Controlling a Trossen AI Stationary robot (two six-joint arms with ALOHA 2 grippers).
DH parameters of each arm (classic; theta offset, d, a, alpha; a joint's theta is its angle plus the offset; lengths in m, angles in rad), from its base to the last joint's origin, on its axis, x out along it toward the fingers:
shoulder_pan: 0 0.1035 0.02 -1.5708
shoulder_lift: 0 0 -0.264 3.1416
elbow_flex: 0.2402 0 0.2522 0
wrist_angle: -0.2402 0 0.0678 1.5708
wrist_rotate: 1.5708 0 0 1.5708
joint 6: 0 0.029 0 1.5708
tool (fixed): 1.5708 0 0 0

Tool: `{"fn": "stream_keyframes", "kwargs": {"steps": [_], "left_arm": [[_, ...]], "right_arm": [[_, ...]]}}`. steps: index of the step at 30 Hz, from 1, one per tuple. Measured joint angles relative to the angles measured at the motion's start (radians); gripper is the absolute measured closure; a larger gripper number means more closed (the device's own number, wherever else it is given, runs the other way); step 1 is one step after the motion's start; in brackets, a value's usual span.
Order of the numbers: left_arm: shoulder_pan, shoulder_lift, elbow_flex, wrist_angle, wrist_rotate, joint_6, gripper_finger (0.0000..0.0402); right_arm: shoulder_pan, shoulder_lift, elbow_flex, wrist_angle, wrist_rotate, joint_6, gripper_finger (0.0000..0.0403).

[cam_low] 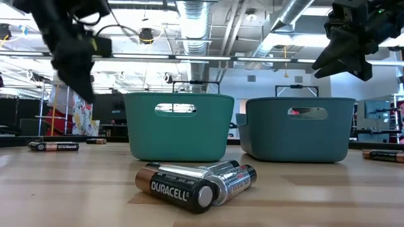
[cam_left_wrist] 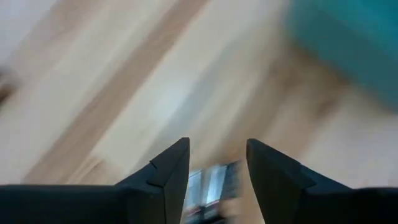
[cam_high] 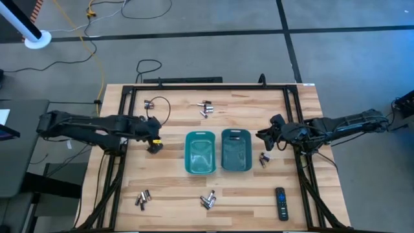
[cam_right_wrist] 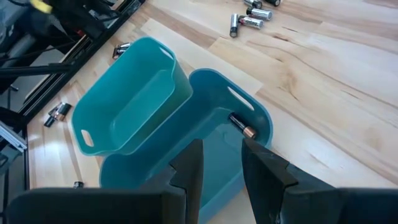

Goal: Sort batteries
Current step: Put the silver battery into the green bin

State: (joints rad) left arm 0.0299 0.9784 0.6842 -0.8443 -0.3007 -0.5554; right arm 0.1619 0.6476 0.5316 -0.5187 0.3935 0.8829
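Observation:
Small batteries lie in loose groups on the wooden table: far middle, far left, near left, near middle and beside the darker bin. A lighter teal bin and a darker teal bin stand side by side at the centre. One dark, copper-ended battery lies in the darker bin. My left gripper hangs open left of the lighter bin, slanting down; in its blurred wrist view a few batteries show on the table between its fingers. My right gripper is open and empty above the darker bin's right side.
A black remote control lies near the table's near right corner. A black frame rail runs round the table top. The near middle batteries lie in front of the two bins.

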Motion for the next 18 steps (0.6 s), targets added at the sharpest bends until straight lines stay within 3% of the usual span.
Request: {"fn": "stream_keyframes", "kwargs": {"steps": [5, 13, 18], "left_arm": [[0.017, 0.072, -0.001, -0.132, -0.034, -0.071, 0.0261], [0.093, 0.189, -0.001, -0.125, 0.121, 0.011, 0.0264], [0.123, 0.206, -0.001, -0.086, 0.162, 0.076, 0.0264]], "right_arm": [[0.0, 0.0, 0.0, 0.005, 0.0, 0.007, 0.0276], [0.0, 0.0, 0.0, 0.005, 0.0, 0.01, 0.0276], [0.0, 0.0, 0.0, 0.008, 0.0, 0.01, 0.0276]]}}
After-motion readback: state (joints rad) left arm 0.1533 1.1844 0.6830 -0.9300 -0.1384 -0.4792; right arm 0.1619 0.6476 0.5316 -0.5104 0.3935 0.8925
